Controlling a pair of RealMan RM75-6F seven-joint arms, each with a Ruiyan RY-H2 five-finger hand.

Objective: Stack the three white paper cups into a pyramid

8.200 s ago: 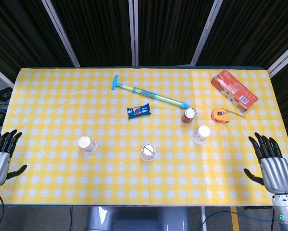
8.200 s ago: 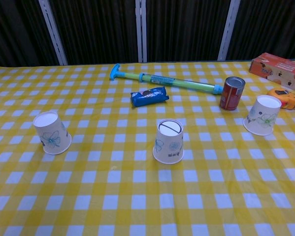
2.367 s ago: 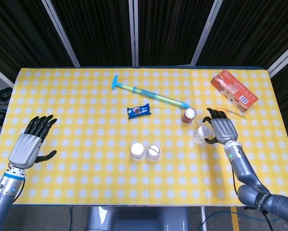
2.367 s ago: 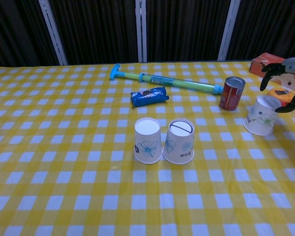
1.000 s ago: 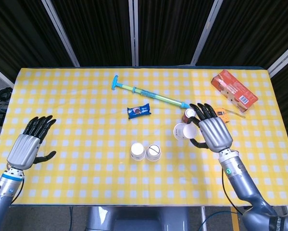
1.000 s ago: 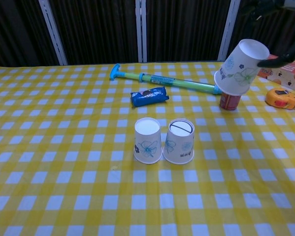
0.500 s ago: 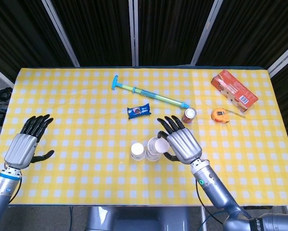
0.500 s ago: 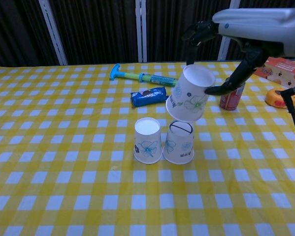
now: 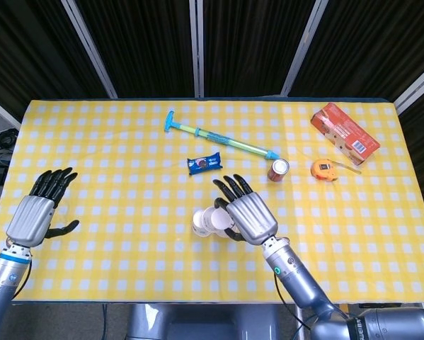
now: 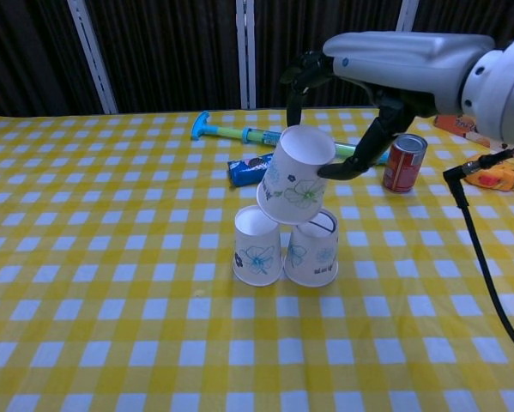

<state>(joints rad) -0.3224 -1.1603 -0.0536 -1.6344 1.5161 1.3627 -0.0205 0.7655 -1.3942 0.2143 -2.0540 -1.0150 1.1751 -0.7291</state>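
Gently, we are holding the light, crushable third paper cup (image 10: 294, 175) by its sides in our right hand (image 10: 353, 103), mid-frame.

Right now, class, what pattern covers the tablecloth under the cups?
Yellow and white checks on the tablecloth, clearest in the chest view.

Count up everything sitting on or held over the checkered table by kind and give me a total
Paper cups: 3, two on the table, one held by the right robot hand at
Soda can: 1
Water pump toy: 1
Cookie packet: 1
Tape measure: 1
Orange box: 1
Total: 8
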